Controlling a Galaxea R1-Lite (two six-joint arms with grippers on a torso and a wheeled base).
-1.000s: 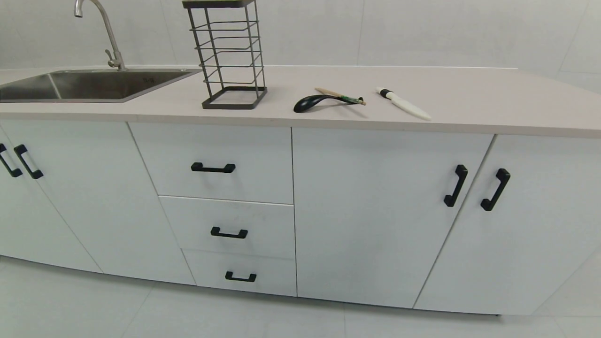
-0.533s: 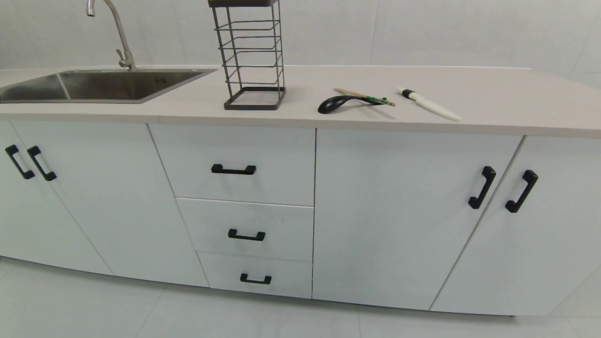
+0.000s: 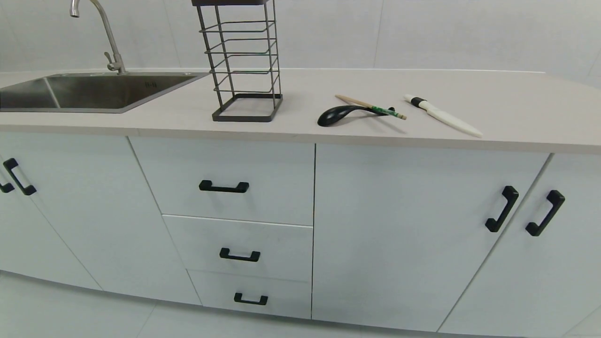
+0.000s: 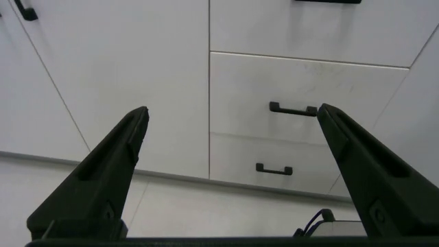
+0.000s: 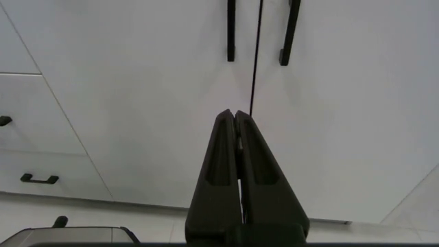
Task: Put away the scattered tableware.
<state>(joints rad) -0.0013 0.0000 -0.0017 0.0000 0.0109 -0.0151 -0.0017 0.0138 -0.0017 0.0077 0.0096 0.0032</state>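
A pale bench (image 3: 493, 89) runs above white cupboards, with a tall wire rack (image 3: 242, 61) standing on it. All the tableware lies on the bench on the side of the rack away from the sink (image 3: 94, 89). Nearest the rack is a black spoon (image 3: 335, 115). Chopsticks (image 3: 371, 107) rest against its handle, and a white knife (image 3: 443, 116) lies farther from the rack, apart from the other two.

Both arms hang low, well below the rack and facing the cupboard fronts. The left jaws are released and spread wide. The right jaws are clenched with nothing between them.

Nothing has been picked up yet, so the step in hand is the approach. Bring the base square to the stretch of bench just past the rack before you raise an arm. Open the right jaws early, because that arm is probably the nearer one. Take the knife by its handle (the dark-banded end, toward the wall). The spoon and chopsticks touch, so lift the chopsticks first or the spoon will likely be dragged along.
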